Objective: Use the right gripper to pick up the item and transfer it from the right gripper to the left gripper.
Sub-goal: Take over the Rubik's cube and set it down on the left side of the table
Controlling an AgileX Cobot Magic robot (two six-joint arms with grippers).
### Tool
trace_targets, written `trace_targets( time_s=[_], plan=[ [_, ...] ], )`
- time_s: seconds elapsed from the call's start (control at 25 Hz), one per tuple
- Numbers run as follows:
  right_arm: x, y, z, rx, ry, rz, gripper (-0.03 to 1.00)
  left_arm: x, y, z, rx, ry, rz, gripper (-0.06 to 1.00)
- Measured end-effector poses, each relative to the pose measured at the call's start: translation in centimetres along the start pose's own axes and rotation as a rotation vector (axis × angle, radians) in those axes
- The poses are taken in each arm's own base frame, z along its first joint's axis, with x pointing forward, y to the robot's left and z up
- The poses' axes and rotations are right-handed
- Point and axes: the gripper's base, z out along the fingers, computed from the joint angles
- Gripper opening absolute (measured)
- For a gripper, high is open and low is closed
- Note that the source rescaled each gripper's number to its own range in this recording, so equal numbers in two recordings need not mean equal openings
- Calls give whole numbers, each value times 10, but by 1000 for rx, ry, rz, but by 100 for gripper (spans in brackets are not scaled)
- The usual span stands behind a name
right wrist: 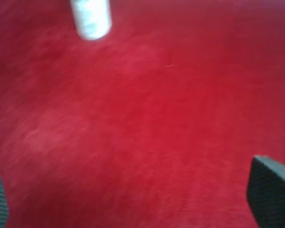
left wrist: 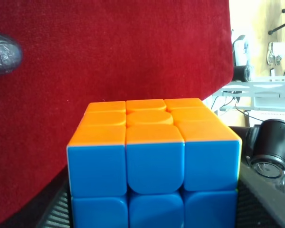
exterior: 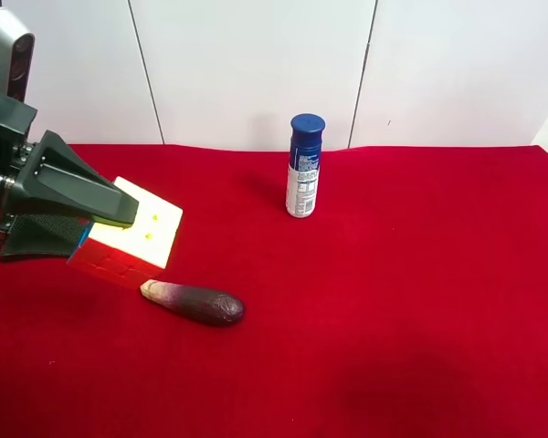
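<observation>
Red cloth surface (exterior: 393, 319). Puzzle cube (exterior: 151, 228) pinched between left hand (exterior: 110, 226) fingers at the exterior high view's left, near a dark vegetable (exterior: 196, 302); orange and blue faces toward the left wrist camera. Right hand (right wrist: 133, 194) spread wide, empty, over the cloth. Spray can (exterior: 304, 164) upright, well apart.

I count one puzzle cube (exterior: 151, 228), one blue-capped spray can (exterior: 304, 166), one dark elongated vegetable (exterior: 194, 302) and one red cloth (exterior: 402, 319). My end effectors number two: the left end effector (exterior: 105, 228) and the right end effector (right wrist: 133, 194).
</observation>
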Motion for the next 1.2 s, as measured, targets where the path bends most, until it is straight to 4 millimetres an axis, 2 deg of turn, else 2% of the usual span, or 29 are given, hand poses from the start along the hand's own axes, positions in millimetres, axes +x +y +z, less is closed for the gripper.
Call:
trace_targets(
  time_s=[0.16,0.48,0.72,0.84,1.2],
  plan=[
    [0,0,0,84,0,45,100,-1,0,0,-4,-8,45,2],
    [0,0,0,97,1,52,100,-12,6,-1,-73,-125,125,2],
    [0,0,0,97,1,52,100,-21,19,-4,-225,-219,156,2],
    [0,0,0,97,1,52,100,-26,28,-2,-306,-194,160,2],
    [0,0,0,97,1,52,100,-70,55,6,-550,-97,188,2]
  ],
)
